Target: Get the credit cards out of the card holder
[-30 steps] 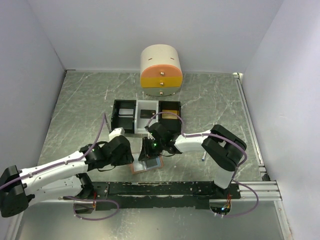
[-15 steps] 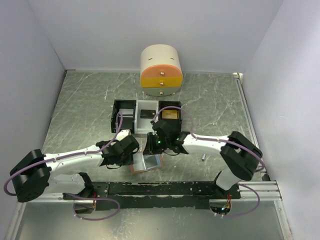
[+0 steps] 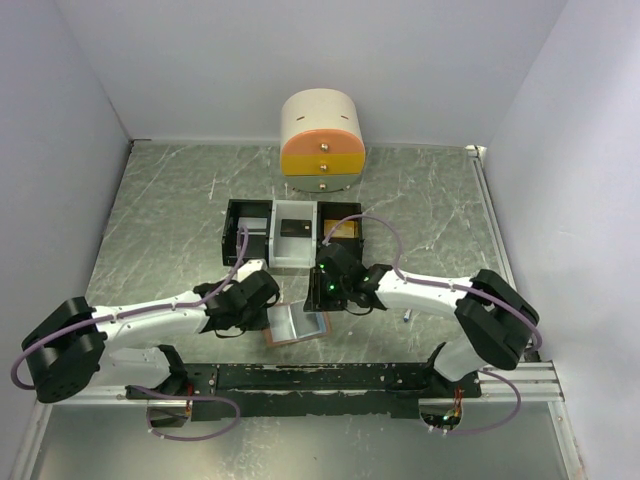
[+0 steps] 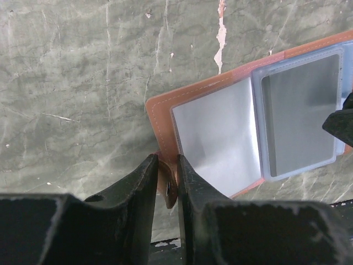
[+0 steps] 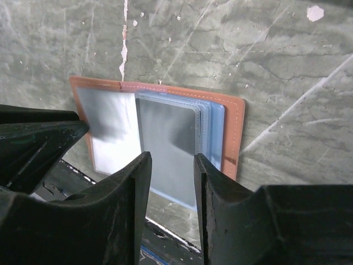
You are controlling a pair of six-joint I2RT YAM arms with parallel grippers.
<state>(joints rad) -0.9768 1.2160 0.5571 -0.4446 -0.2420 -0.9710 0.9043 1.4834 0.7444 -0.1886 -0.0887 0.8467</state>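
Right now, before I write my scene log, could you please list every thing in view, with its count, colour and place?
tan-brown leather card holder: 1, clear sleeves, lying open near the arm bases
rectangular compartment trays: 3, black, white, black, in a row mid-table
dark rectangular card: 1, in the white middle tray
orange-gold card: 1, in the right black tray
grey flat item: 1, in the left black tray, too small to identify
round drawer unit: 1, cream, orange, yellow, at the back wall
small pale pen-like object: 1, right of the holder
grey-green marbled table: 1
left end effector: closing on the holder's brown tab
right end effector: open, above the sleeves
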